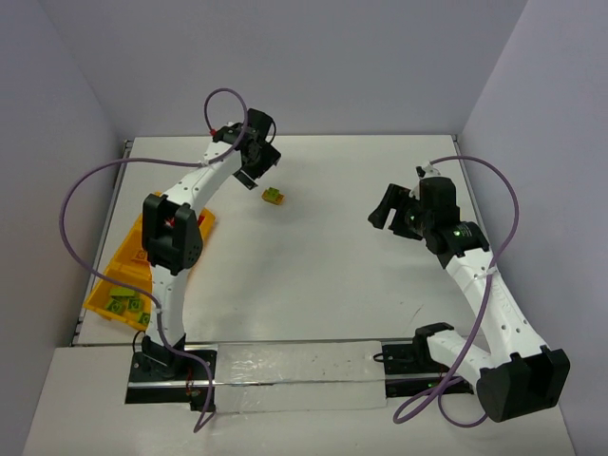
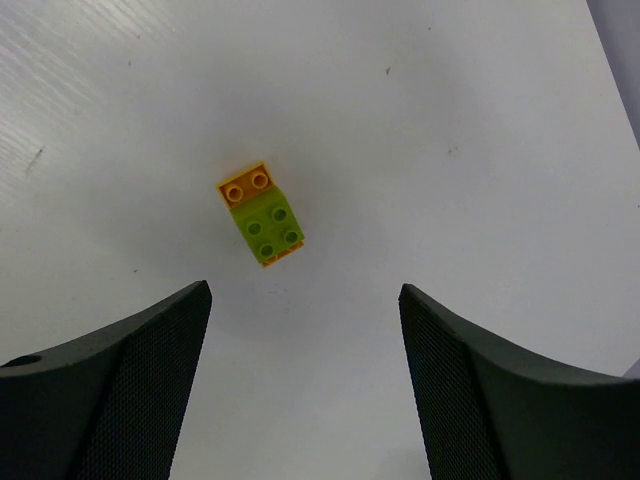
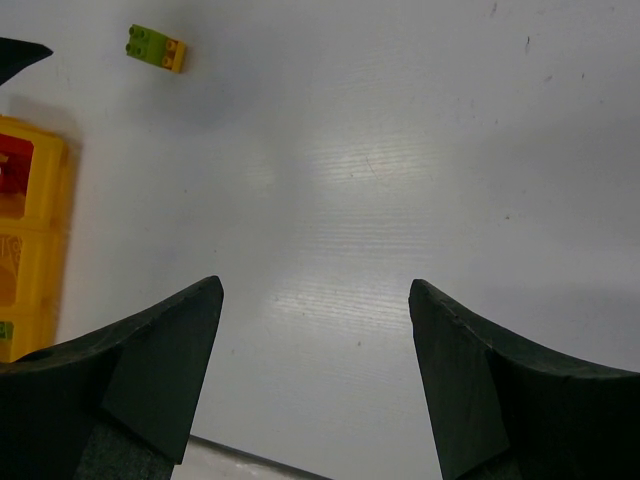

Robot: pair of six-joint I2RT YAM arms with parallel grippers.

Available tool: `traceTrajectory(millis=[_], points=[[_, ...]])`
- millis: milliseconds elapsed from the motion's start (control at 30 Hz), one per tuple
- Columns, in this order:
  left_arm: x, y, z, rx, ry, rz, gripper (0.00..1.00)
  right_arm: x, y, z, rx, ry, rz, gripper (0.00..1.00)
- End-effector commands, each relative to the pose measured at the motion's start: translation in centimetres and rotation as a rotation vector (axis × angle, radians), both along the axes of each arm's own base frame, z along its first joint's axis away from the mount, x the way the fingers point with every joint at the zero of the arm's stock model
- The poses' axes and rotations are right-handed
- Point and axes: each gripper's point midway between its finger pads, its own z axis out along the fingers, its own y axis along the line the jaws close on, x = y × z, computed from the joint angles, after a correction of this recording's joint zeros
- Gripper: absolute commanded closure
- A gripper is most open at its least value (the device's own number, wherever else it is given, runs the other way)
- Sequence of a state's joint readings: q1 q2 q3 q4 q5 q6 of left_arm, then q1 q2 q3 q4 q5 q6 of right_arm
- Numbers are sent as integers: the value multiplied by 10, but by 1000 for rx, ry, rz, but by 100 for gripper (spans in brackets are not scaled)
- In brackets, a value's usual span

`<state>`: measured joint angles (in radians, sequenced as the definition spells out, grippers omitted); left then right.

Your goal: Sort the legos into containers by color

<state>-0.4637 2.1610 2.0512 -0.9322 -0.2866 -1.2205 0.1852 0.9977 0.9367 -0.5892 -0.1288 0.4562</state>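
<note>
One lego clump, a lime green brick stuck on an orange-yellow one [image 1: 275, 196] [image 2: 262, 225] [image 3: 156, 48], lies on the white table at the far left-centre. My left gripper [image 1: 254, 175] [image 2: 304, 290] hovers just short of the clump, open, with nothing between its fingers. My right gripper [image 1: 382, 211] [image 3: 315, 285] hangs open and empty over the table's right half, well away from the clump. The orange-yellow tray of containers [image 1: 103, 302] [image 3: 40, 215] lies along the left edge, partly hidden by the left arm. Several green legos [image 1: 128, 306] sit in its nearest compartment, and something red [image 3: 14, 168] shows in another.
White walls close off the table at the back and on both sides. A clear plastic sheet [image 1: 294, 370] covers the near edge between the two arm bases. Purple cables [image 1: 85, 190] loop off both arms.
</note>
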Motion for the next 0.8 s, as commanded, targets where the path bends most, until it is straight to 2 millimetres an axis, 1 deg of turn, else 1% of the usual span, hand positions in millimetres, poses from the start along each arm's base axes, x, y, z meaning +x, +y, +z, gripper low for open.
traceTrajectory(millis=[0,100,133,200,267,400,500,567,667,700,733,767], points=[[7,-12,-15,-38,27,68,18,3,2,20,11,-55,14,18],[7,-12,-34,-27,57,88,19,2,0,22,3,-60,9,18],[7,-12,-35,-30,58,95,19,2,-1,22,2,-61,8,18],[11,-11,-44,-16,52,111,20,2,0,20,6,-52,10,18],[14,-11,-47,-15,51,117,21,0,1,18,8,-43,16,18],[14,-15,-62,-17,78,113,22,-1,1,17,10,-45,15,18],[13,-16,-75,-20,98,116,25,-2,1,17,10,-45,16,18],[14,-19,-79,-26,102,105,29,-2,1,17,9,-44,13,18],[16,-21,-79,-31,95,100,31,-2,0,16,6,-42,12,18],[17,-23,-78,-31,89,93,36,-2,0,16,6,-42,12,18],[17,-23,-79,-31,89,92,37,-2,0,16,7,-40,13,18],[17,-23,-79,-31,89,91,40,-2,1,15,7,-38,14,18]])
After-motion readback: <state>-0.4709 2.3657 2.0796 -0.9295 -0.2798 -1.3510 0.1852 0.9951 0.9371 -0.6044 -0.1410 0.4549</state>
